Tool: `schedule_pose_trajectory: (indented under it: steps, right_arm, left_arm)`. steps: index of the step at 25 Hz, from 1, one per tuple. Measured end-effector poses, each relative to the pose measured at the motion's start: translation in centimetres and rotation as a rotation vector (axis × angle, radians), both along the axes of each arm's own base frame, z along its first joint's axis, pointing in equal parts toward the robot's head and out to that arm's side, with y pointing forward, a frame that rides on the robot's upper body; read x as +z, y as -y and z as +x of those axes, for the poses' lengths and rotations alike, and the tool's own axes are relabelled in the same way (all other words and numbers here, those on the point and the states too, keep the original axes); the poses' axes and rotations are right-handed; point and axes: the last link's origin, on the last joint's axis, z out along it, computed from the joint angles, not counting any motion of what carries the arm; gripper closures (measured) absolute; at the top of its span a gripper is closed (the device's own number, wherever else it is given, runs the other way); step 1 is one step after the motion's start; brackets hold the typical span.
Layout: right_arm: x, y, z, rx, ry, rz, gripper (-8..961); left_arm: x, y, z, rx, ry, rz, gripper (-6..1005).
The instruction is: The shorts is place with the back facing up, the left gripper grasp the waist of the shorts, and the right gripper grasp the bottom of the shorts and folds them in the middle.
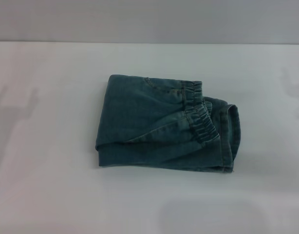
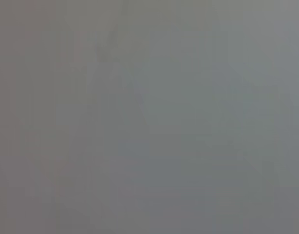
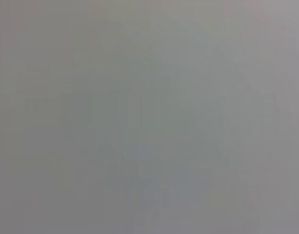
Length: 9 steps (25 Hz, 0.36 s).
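From my head camera I see the shorts (image 1: pixel 164 124) lying folded on the white table (image 1: pixel 52 185), roughly mid-table, a bit toward my right side. The fold edge runs along the side toward my left; the waist of the shorts (image 1: pixel 200 114), the ruffled elastic band, lies on top of the stack toward my right, curving from the far edge down toward the near edge. Under and just past the waistband, on my right, the bottom of the shorts (image 1: pixel 232 134) sticks out as a stitched hem edge, so waistband and hems sit at the same end, touching, the waistband not quite reaching the hem. Denim looks blue-green, one pocket seam visible near the far edge; no print showing on the upper layer. Neither gripper is in the head view, and both wrist views give me only a flat grey field with nothing I can make out, so I cannot place the shorts relative to any fingers, and I cannot tell whether the left gripper or the right gripper is spread or closed, but neither is holding the shorts. Nothing is touching the shorts in what I can see. Faint shadows fall on the table at both far sides.
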Motion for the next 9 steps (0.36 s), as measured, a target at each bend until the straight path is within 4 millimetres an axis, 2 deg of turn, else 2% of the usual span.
schedule_pose_trajectory:
  steps: [9]
  right_arm:
    - [2.9,1.8,4.2,-0.216,-0.085,0.242,401]
  left_arm:
    - [0.6,3.2,-3.1,0.212,-0.038,0.189,147]
